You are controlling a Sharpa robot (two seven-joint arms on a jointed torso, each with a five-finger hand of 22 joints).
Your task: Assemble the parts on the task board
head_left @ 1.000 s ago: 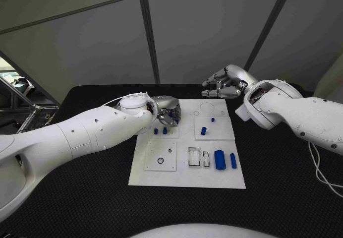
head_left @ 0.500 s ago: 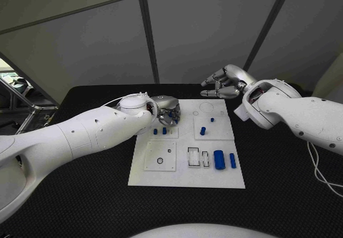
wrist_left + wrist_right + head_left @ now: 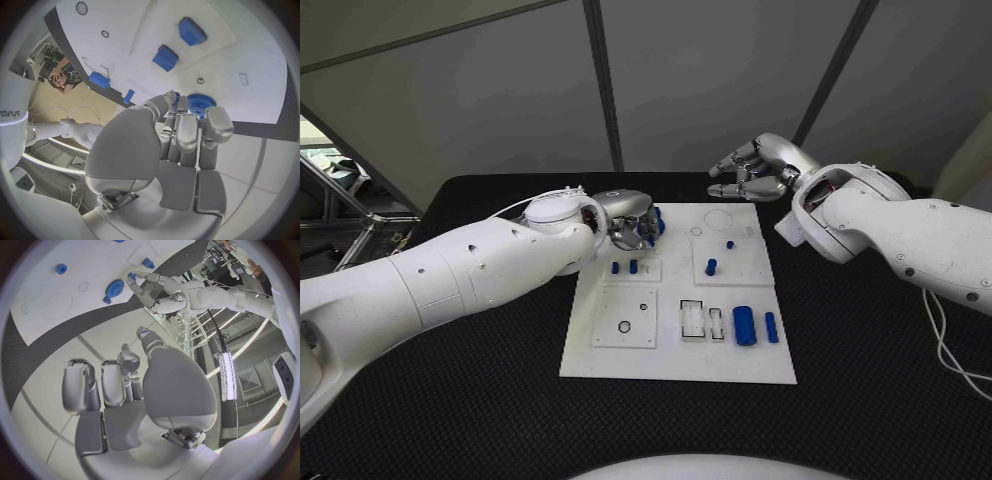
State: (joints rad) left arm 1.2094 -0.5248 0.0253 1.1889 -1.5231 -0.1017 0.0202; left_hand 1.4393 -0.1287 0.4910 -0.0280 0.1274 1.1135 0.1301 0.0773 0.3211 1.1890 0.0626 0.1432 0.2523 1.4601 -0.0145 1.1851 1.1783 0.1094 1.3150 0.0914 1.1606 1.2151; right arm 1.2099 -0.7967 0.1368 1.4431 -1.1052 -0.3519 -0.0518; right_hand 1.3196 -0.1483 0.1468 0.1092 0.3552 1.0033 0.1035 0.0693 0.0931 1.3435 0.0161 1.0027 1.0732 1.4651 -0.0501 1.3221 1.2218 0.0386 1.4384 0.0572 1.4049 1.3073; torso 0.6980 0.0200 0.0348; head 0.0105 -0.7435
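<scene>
On the black desk (image 3: 473, 400) lies the white task board (image 3: 678, 362). The left hand (image 3: 630, 222) has lifted slightly off the board's far-left corner since a second ago, its fingers (image 3: 189, 132) pinching a small blue part (image 3: 201, 105), so placement likely comes next. The right hand (image 3: 759, 172) hovers behind the board, loosely curled, empty. A blue cylinder (image 3: 743, 325) rests near the board's right edge.

white task board (image 3: 678, 365), blue parts (image 3: 743, 324), black table (image 3: 877, 350)
</scene>
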